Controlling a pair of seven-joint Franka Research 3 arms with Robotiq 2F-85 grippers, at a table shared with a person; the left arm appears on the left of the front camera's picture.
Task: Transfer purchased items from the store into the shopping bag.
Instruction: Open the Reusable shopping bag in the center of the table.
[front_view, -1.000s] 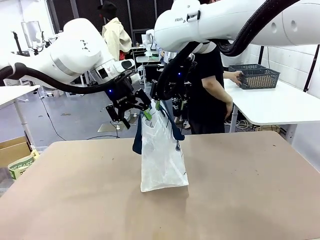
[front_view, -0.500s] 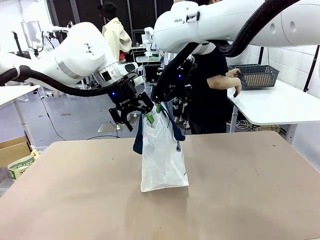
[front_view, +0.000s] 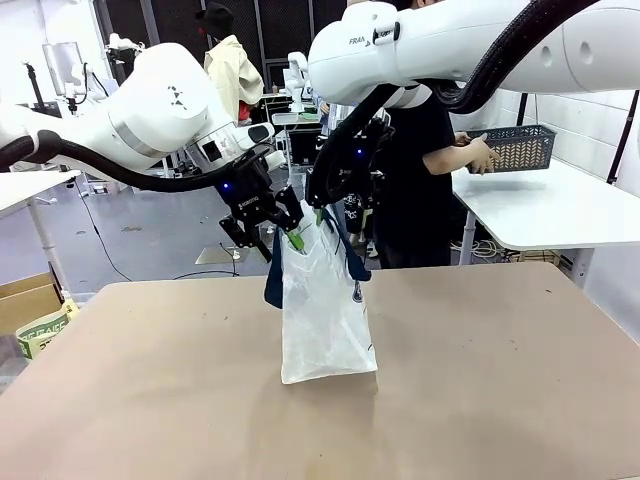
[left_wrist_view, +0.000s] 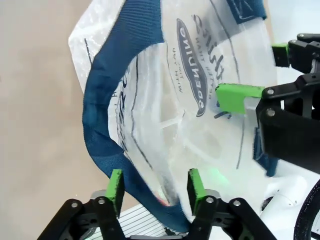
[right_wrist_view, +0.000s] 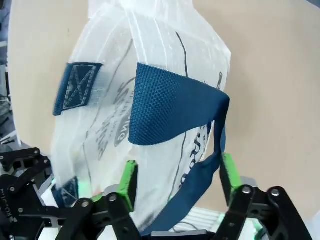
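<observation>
Where the tan table (front_view: 500, 400) has its middle, the shopping bag (front_view: 325, 320) stands upright, and its top reaches up between the two grippers. It is of clear, milky plastic, wrinkled, with broad navy strap handles (right_wrist_view: 170, 105) of woven cloth. One strap end is sewn on with a crossed square of stitches. On its side is a navy oval logo (left_wrist_view: 192, 70) with white capital letters that seem to end in "ENDING". The thin printed lines near it are too small to read.

The left gripper (left_wrist_view: 155, 182) has its jaws partly apart. The bag's rim and one strap pass between the green pads, and the plastic lies against one pad. The right gripper (right_wrist_view: 178, 175) also has its jaws apart, wider than the thin material, with another strap and the bag's rim between them. Neither pair is pressed together.

The basket (front_view: 520, 148), dark and mesh-walled, is at the far right over a white table (front_view: 560, 210), with a person's hand (front_view: 483, 155) on it.
</observation>
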